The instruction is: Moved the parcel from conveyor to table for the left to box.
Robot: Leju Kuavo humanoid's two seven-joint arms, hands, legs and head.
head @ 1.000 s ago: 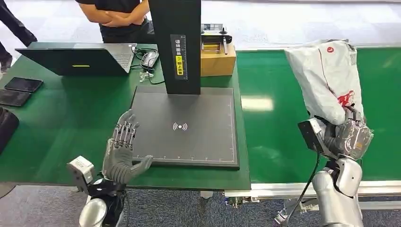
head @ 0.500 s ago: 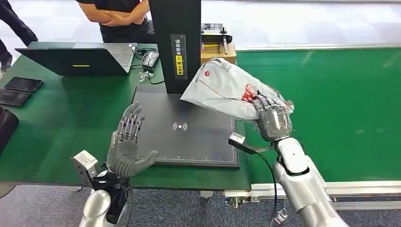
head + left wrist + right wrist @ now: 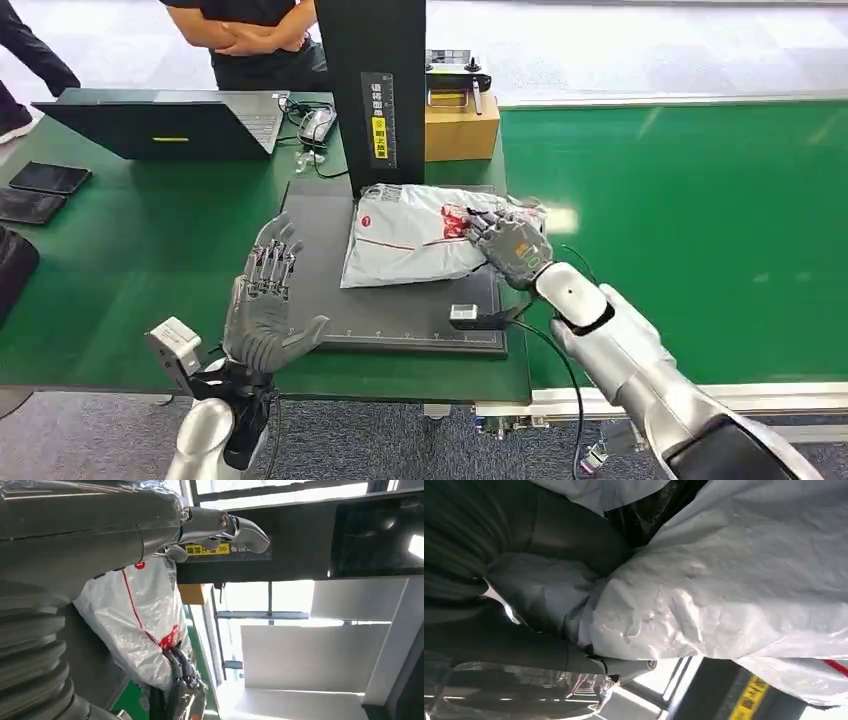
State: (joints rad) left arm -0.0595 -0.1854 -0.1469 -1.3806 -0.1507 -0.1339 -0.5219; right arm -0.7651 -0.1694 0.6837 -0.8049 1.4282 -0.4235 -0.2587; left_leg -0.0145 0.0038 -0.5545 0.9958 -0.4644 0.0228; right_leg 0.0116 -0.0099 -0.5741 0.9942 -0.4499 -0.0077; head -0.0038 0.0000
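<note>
The parcel point(image 3: 415, 235), a grey plastic mailer with red print, lies on the black scanner plate point(image 3: 400, 310) at the foot of the black post point(image 3: 372, 90). My right hand point(image 3: 510, 243) grips its right end, fingers over the bag; the right wrist view has the crumpled parcel point(image 3: 734, 595) pressed against my hand point(image 3: 549, 595). My left hand point(image 3: 265, 300) stands upright at the plate's left front corner, fingers spread and holding nothing. The left wrist view looks past the left hand point(image 3: 95, 535) at the parcel point(image 3: 145, 620).
A green conveyor belt point(image 3: 700, 220) runs on the right. On the green table point(image 3: 120, 270) sit a laptop point(image 3: 170, 125), two phones point(image 3: 40, 190) and a cardboard box point(image 3: 460, 125) behind the post. A person point(image 3: 255, 40) with folded arms stands at the far side.
My right arm swung the parcel from above the conveyor leftward and lowered it onto the scanner plate. The left hand stayed almost still beside the plate.
</note>
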